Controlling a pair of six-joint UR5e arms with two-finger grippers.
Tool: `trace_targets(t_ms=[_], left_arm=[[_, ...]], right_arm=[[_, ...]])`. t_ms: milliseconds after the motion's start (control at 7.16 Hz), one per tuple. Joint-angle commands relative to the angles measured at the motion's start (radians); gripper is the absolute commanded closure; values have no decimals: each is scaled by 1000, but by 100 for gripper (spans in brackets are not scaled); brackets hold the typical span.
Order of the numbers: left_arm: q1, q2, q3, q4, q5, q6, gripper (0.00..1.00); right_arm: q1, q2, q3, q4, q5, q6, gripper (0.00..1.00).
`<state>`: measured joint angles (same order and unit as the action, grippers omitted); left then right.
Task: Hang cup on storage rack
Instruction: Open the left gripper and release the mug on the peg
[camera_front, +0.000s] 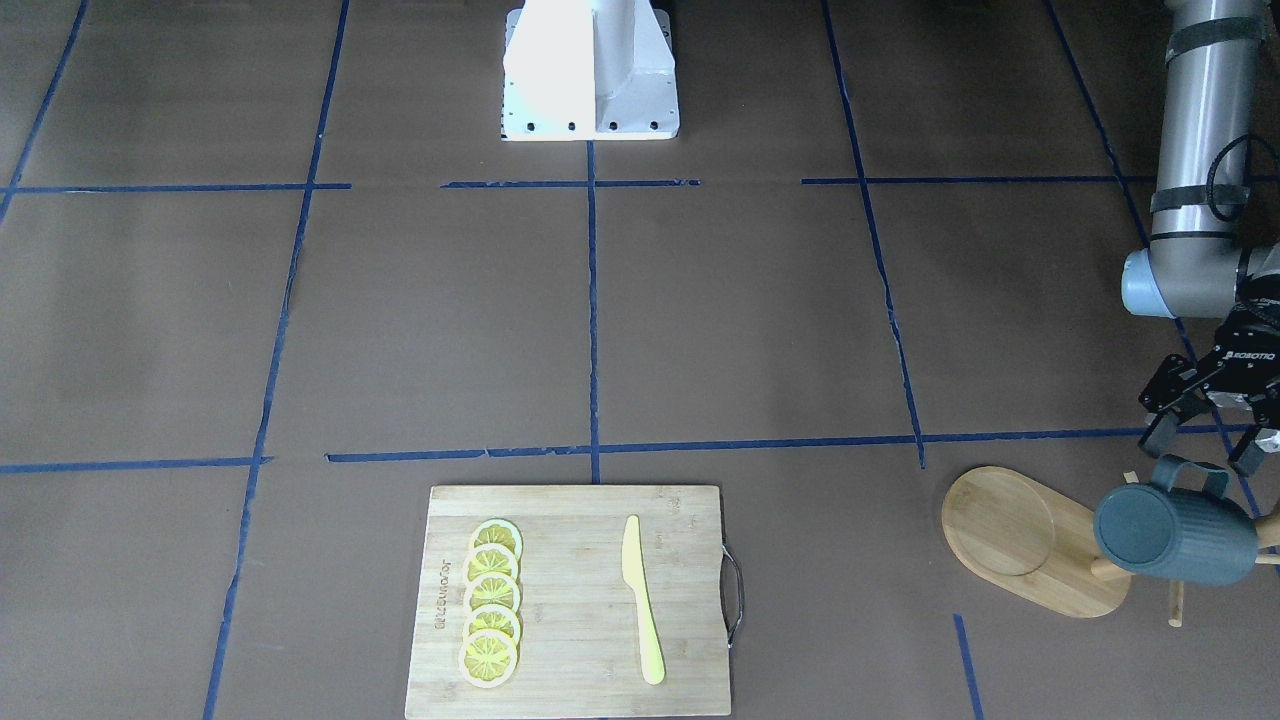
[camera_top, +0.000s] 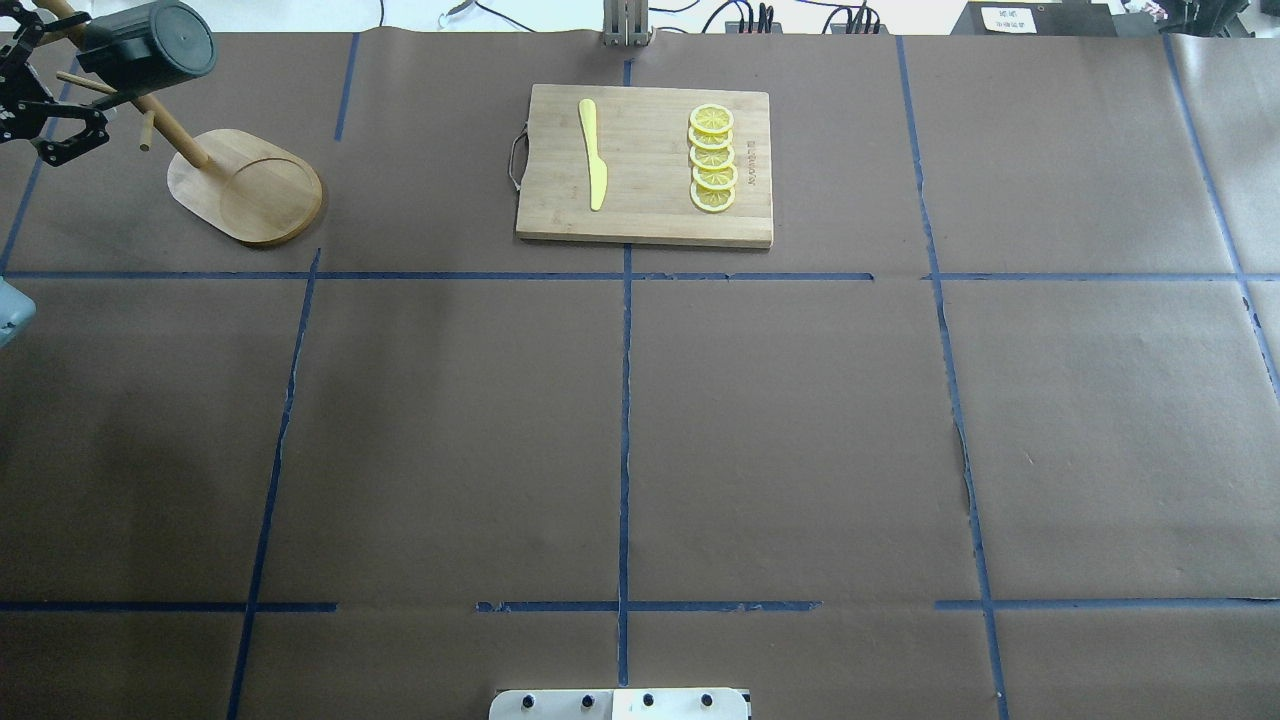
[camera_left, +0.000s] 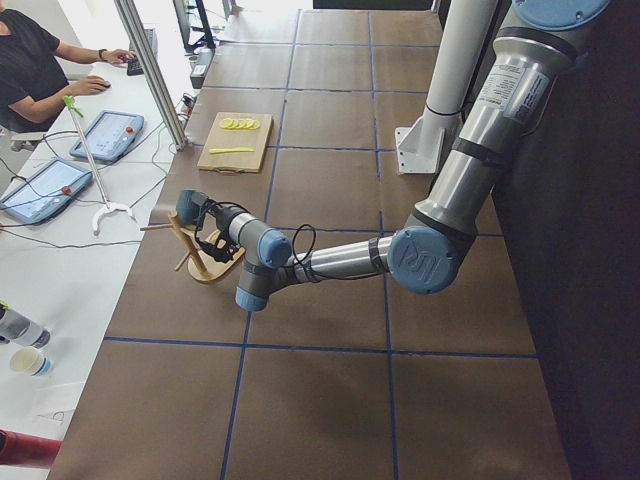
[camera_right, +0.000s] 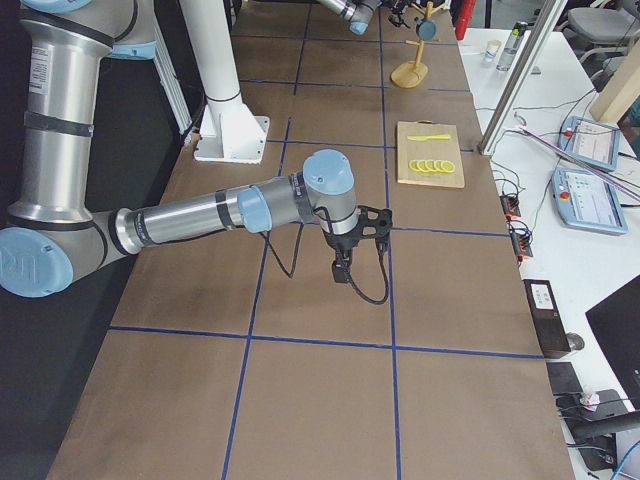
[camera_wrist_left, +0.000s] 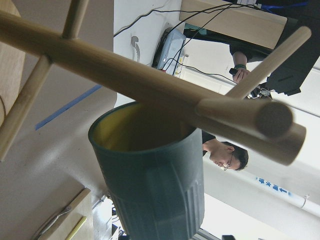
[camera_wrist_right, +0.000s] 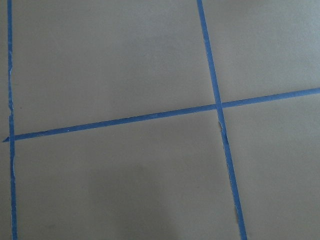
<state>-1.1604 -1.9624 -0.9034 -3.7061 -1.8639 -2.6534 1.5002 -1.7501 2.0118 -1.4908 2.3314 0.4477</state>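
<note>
Jaws spread on our left gripper (camera_front: 1205, 445), beside the hung cup (camera_front: 1175, 535).
We might snag its handle backing off, toppling the storage rack (camera_front: 1010, 530); the right gripper (camera_right: 343, 266) jaws are wide open.

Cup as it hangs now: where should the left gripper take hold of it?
Probably the handle loop: the cup lies sideways on the storage rack, its handle turned toward the robot, and the left gripper sits open on that side.
</note>
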Motion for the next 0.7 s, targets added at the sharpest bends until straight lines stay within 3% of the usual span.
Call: trace_targets(t_ms=[0, 559], left_arm=[[-19, 3, -12, 1, -85, 29, 0], [-38, 86, -106, 9, -153, 305, 0]], right_arm=[[0, 0, 4, 0, 0, 0, 0], [0, 0, 2, -2, 2, 0, 0]])
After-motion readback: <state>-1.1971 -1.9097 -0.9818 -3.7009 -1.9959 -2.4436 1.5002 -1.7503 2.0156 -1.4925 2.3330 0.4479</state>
